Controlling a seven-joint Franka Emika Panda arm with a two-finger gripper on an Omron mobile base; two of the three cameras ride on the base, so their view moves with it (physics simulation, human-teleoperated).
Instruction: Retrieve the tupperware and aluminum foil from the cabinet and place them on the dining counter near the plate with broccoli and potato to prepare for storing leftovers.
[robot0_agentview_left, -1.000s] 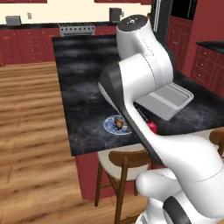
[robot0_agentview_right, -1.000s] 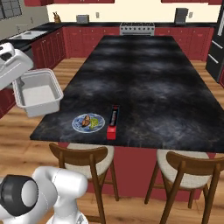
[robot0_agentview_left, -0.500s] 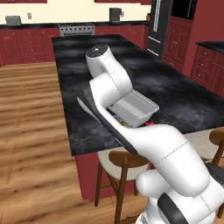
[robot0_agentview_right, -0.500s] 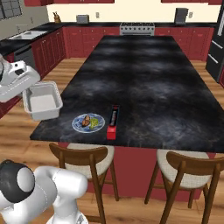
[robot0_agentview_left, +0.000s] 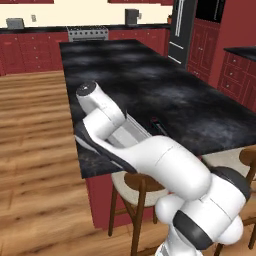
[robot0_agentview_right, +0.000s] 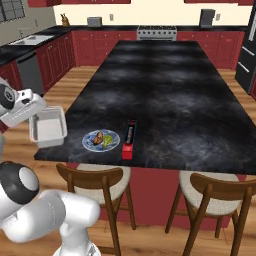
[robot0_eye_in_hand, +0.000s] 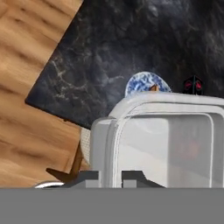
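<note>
Jaws are clenched on the near rim of the tupperware (robot0_eye_in_hand: 166, 140), the gripper (robot0_eye_in_hand: 111, 177) biting one wall of it so that the shallow clear box hangs out ahead of the jaws, open side toward the hand camera. In the right base view the tupperware (robot0_agentview_right: 48, 127) hangs off the end of the arm above the left corner of the desk (robot0_agentview_right: 190, 100), partly out past its edge over the wooden floor (robot0_agentview_right: 20, 145); whether its bottom already touches the stone I cannot tell from these angles.

What the coming move turns on is what lies past the far rim of the held box. Straight ahead of the jaws, just beyond that rim, sits the plate (robot0_eye_in_hand: 146, 82), with a scrap of potato (robot0_eye_in_hand: 153, 88) peeping over the plastic. Beside the plate, to its right, lies the aluminum foil (robot0_eye_in_hand: 193, 85), seen end-on here. From the right base view the plate (robot0_agentview_right: 101, 140) carries potato (robot0_agentview_right: 99, 138) and broccoli (robot0_agentview_right: 108, 141), and the aluminum foil (robot0_agentview_right: 129, 137) lies just beside it, its long axis running away across the desk with the red end toward the stools (robot0_agentview_right: 95, 182).

My judgement is that the box wants carrying a little forward and inward, onto bare stone on the jaws' side of the plate, then lowering flat.
</note>
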